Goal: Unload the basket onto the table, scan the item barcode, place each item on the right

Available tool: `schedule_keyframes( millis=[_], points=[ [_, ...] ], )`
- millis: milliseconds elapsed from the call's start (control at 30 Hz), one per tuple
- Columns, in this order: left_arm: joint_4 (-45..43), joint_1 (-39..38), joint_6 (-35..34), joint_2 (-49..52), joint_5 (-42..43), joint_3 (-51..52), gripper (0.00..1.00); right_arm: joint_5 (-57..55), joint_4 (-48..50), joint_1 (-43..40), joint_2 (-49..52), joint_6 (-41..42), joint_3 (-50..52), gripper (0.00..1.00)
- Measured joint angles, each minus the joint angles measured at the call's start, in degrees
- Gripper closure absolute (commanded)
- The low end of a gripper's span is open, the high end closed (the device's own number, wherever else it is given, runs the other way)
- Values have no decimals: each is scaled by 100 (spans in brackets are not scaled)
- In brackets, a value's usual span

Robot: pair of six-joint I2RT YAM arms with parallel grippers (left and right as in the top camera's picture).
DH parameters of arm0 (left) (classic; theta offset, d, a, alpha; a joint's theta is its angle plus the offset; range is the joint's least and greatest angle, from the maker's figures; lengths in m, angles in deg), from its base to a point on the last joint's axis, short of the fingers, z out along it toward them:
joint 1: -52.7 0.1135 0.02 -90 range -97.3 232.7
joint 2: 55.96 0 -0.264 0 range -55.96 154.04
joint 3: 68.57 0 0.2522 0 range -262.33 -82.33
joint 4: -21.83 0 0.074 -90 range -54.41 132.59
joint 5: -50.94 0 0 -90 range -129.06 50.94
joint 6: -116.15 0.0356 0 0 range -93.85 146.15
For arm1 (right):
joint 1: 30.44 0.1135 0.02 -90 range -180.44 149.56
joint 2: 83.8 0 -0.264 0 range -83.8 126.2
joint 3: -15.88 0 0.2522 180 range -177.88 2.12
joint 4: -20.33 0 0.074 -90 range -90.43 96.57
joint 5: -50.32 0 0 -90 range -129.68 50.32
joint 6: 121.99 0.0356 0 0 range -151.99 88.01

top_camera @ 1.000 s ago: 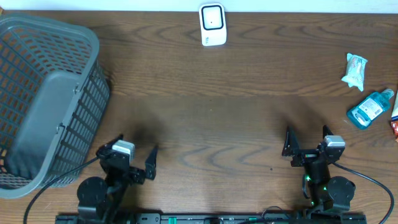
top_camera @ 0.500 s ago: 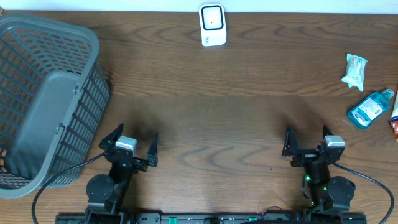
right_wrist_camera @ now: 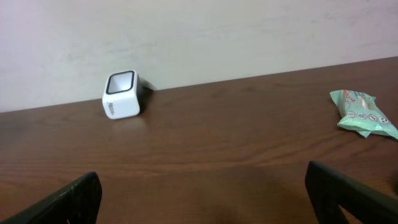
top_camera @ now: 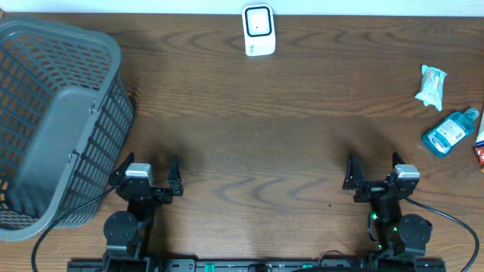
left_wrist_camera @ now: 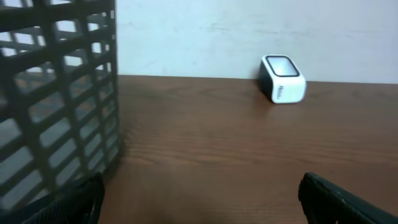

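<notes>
1. Your left gripper (top_camera: 149, 169) has swung since a second ago: it now sits a little further left, closer to the basket, and points squarely at the far edge, while the right gripper (top_camera: 372, 168) has not shifted
2. Both pairs of fingers stand spread wide and released, with nothing between them; each wrist view shows you only dark fingertips (left_wrist_camera: 62, 202) in the lower corners and bare brown table (top_camera: 265, 136) in the gap
3. Just left of your left gripper stands the grey slatted basket (top_camera: 113, 125), its wall filling the left side of the left wrist view
4. Beyond and to the right of your right gripper, near the table's right edge, lies the blue bottle (top_camera: 450, 132): translucent blue, on its side, cap end toward the far right, well apart from the fingers
5. Just past the bottle lies the green packet (top_camera: 432, 85), a pale green crinkled wrapper with small printed marks; the right wrist view shows it at the right side, further off than the right fingertip (right_wrist_camera: 348, 199) and clear of it
6. No barcode on either item is readable
7. Farthest from you, by the wall at mid-table, sits the scanner (top_camera: 258, 30), a white block with a dark-framed window, well apart from both grippers
</notes>
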Motion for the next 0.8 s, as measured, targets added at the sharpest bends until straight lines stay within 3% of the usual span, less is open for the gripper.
schedule_keyframes(
  millis=[800],
  points=[
    [2,33,-109,0,-42,0,1,-24,0,0,0,-15,0,1]
  ],
)
